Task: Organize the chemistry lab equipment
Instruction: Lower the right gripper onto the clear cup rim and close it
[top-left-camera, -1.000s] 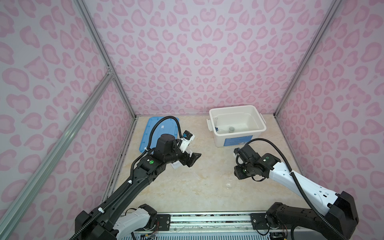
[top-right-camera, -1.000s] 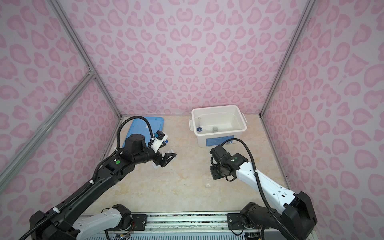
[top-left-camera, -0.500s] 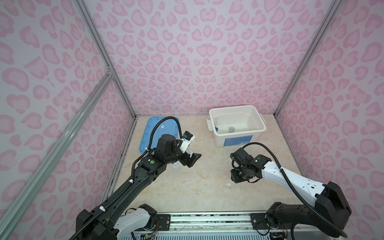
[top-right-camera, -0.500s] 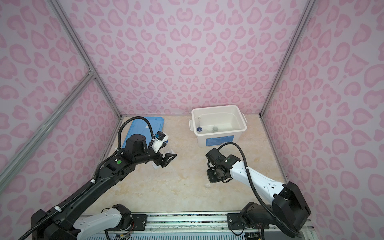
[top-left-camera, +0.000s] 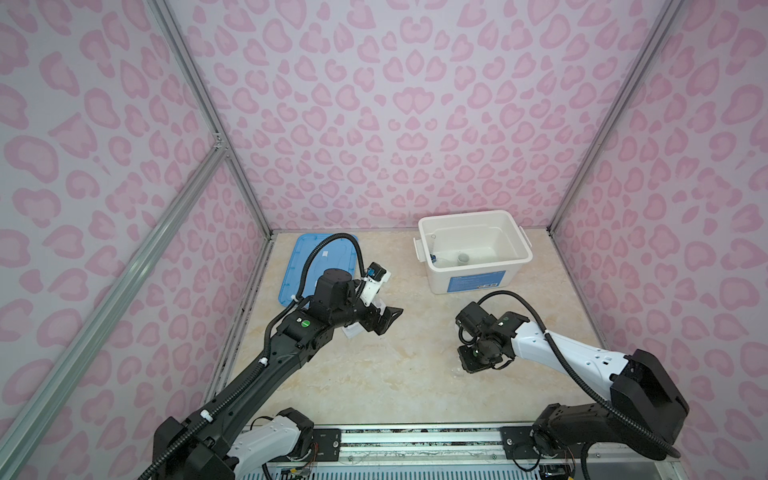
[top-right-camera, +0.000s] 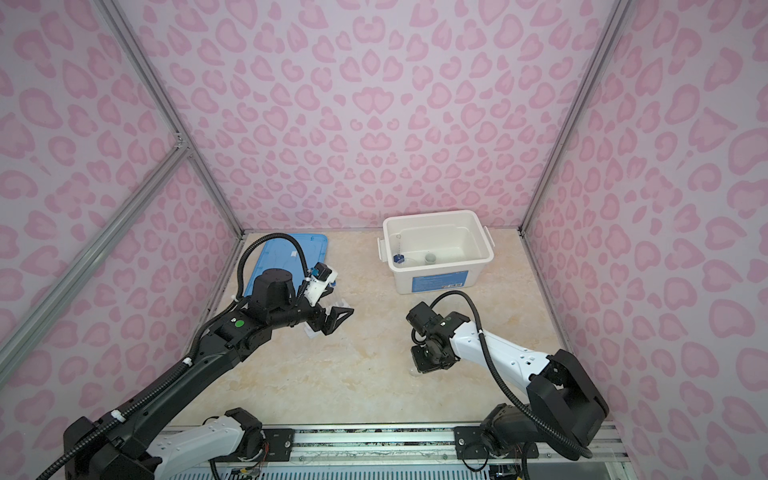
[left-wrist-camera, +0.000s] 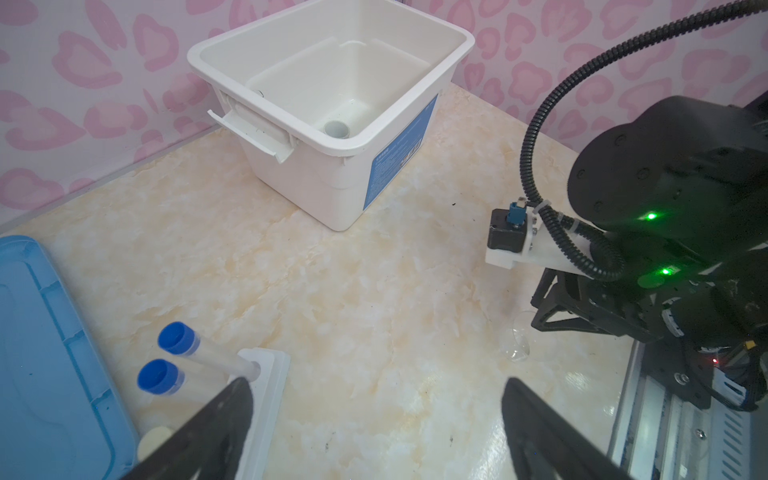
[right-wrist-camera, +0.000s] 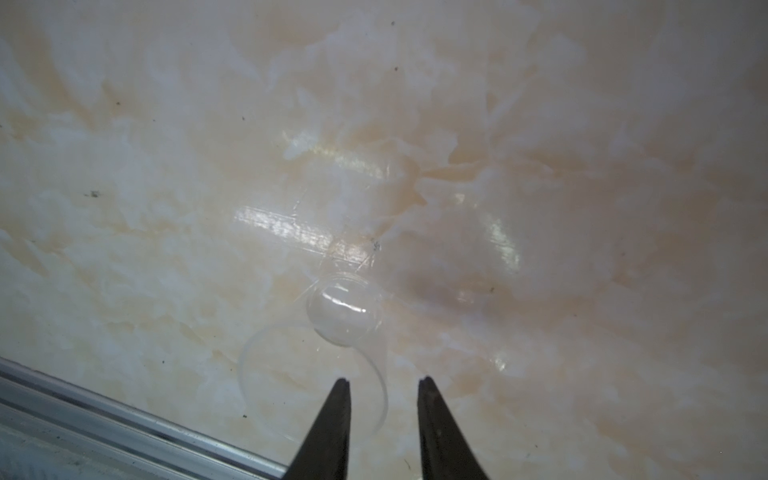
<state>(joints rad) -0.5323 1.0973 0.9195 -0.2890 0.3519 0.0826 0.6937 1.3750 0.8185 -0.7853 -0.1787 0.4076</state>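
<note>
A clear tapered cup stands on the marble table near the front rail, faint in both top views (top-left-camera: 457, 370) (top-right-camera: 412, 371). My right gripper (right-wrist-camera: 383, 379) points down at it; the jaws stand narrowly apart astride the clear cup's rim, not closed on it. My left gripper (left-wrist-camera: 374, 386) hangs wide open and empty beside the white rack (left-wrist-camera: 270, 374). In the rack are two blue-capped test tubes (left-wrist-camera: 176, 337) (left-wrist-camera: 158, 376), with a white cap (left-wrist-camera: 153, 438) beside them. A blue-based cylinder (top-left-camera: 433, 258) and a small white cup (top-left-camera: 463, 258) sit inside the bin.
The big white bin (top-left-camera: 478, 268) stands open at the back right. Its blue lid (top-left-camera: 299, 266) lies flat at the back left, close to the rack. Pink patterned walls enclose the table. A metal rail (right-wrist-camera: 104, 415) runs along the front edge, close to the clear cup.
My right gripper has moved left and toward the front, down over the clear cup, and its jaws have narrowed. The left arm has not moved.
</note>
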